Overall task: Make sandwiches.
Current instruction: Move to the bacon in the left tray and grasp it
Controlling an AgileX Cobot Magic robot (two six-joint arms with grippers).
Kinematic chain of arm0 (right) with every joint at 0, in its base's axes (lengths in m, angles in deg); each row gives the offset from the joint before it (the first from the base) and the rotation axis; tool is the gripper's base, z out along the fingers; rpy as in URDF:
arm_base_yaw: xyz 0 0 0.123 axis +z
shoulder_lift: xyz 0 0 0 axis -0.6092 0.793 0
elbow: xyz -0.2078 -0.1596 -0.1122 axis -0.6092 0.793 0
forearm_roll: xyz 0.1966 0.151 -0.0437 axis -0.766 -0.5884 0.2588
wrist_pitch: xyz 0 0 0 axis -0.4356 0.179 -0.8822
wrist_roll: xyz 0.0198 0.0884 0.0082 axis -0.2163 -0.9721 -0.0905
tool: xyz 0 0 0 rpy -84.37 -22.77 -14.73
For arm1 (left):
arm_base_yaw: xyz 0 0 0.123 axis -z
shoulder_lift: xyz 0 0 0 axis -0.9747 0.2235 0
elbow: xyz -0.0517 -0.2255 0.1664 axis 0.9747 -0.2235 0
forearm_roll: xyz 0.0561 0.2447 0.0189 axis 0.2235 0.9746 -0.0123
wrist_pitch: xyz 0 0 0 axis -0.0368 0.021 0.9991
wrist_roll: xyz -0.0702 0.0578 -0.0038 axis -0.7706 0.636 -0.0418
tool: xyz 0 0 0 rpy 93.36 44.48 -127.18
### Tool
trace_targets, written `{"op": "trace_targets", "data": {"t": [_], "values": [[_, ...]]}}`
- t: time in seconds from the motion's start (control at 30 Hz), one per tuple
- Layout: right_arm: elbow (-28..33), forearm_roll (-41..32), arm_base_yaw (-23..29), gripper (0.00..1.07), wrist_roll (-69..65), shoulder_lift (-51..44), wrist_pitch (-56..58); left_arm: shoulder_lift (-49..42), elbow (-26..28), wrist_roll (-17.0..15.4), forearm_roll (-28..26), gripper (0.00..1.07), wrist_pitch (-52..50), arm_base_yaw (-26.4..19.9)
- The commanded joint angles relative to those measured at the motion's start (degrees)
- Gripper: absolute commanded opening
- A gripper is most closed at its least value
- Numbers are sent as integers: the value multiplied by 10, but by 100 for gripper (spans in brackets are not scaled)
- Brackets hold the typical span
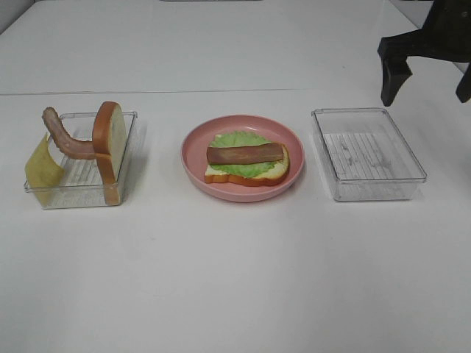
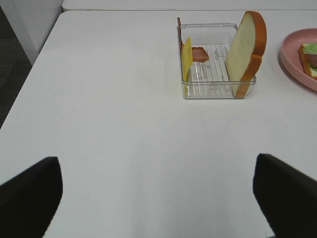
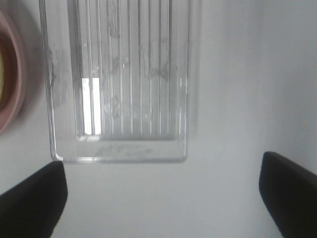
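Note:
A partly stacked sandwich sits on the round pink plate (image 1: 195,158): a white bread slice (image 1: 246,174), green lettuce (image 1: 235,140) and a bacon strip (image 1: 245,154) on top. The left clear tray (image 1: 81,195) holds an upright bread slice (image 1: 110,140), a curved bacon strip (image 1: 62,140) and a yellow cheese slice (image 1: 43,168) leaning on its outer wall. My right gripper (image 1: 429,84) is open and empty, above and behind the right tray. My left gripper (image 2: 158,198) is open and empty, well short of the left tray (image 2: 218,94); it is out of the exterior view.
The right clear tray (image 1: 368,154) is empty and takes up the upper left and middle of the right wrist view (image 3: 124,74), beyond the open fingers. The plate's rim shows at the edge of both wrist views (image 2: 292,59) (image 3: 10,74). The table is white.

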Motion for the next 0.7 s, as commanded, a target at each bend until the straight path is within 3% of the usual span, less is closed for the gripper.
{"op": "trace_targets", "data": {"t": [0.03, 0.07, 0.13, 0.17, 0.23, 0.27, 0.4, 0.43, 0.57, 0.7], "values": [[117, 6, -2, 98, -11, -115, 52, -7, 1, 1, 2, 101, -2, 3], [117, 6, -2, 98, -11, -115, 52, -7, 1, 1, 2, 101, -2, 3], [197, 6, -2, 98, -13, -198, 39, -7, 1, 1, 2, 101, -2, 3], [197, 6, -2, 98, -13, -198, 39, -7, 1, 1, 2, 101, -2, 3], [277, 6, -2, 98, -13, -300, 32, -7, 1, 1, 2, 101, -2, 3], [277, 6, -2, 98, -13, -300, 32, -7, 1, 1, 2, 101, -2, 3], [395, -3, -2, 98, -15, -465, 13, -7, 1, 1, 2, 101, -2, 3], [395, -3, -2, 98, -15, -465, 13, -7, 1, 1, 2, 101, -2, 3], [491, -6, -2, 98, -15, -631, -17, -7, 1, 1, 2, 101, -2, 3], [538, -3, -2, 98, -15, -749, -22, -7, 1, 1, 2, 101, -2, 3]]}}
